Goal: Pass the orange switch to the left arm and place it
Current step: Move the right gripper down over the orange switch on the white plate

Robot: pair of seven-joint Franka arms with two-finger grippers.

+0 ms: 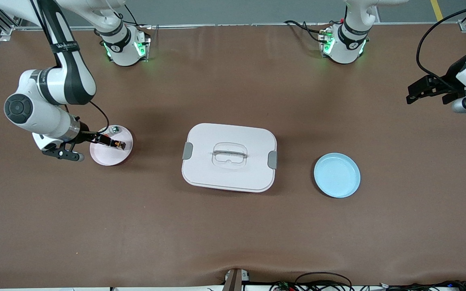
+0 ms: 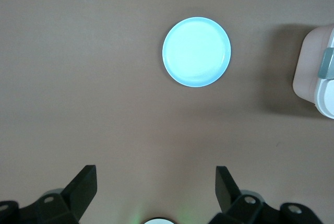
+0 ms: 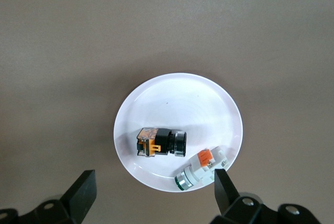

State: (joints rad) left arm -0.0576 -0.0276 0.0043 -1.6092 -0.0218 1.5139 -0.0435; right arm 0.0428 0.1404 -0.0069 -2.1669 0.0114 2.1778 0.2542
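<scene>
My right gripper (image 1: 113, 142) hangs, fingers spread, over the pale pink round plate (image 1: 102, 158) holding the small black orange-marked switch (image 3: 160, 142), at the right arm's end from the large white lidded box (image 1: 229, 157). A whitish part with green and orange bits (image 3: 201, 167) lies just beside the switch, so I could pinch the wrong piece. My left gripper (image 1: 429, 92) waits with fingers spread, well apart from the box.

Brown-covered table (image 1: 233, 234), cables (image 1: 322, 283) along its edge

Robot lab: bolted arms (image 1: 123, 44), cables (image 1: 322, 279)
</scene>
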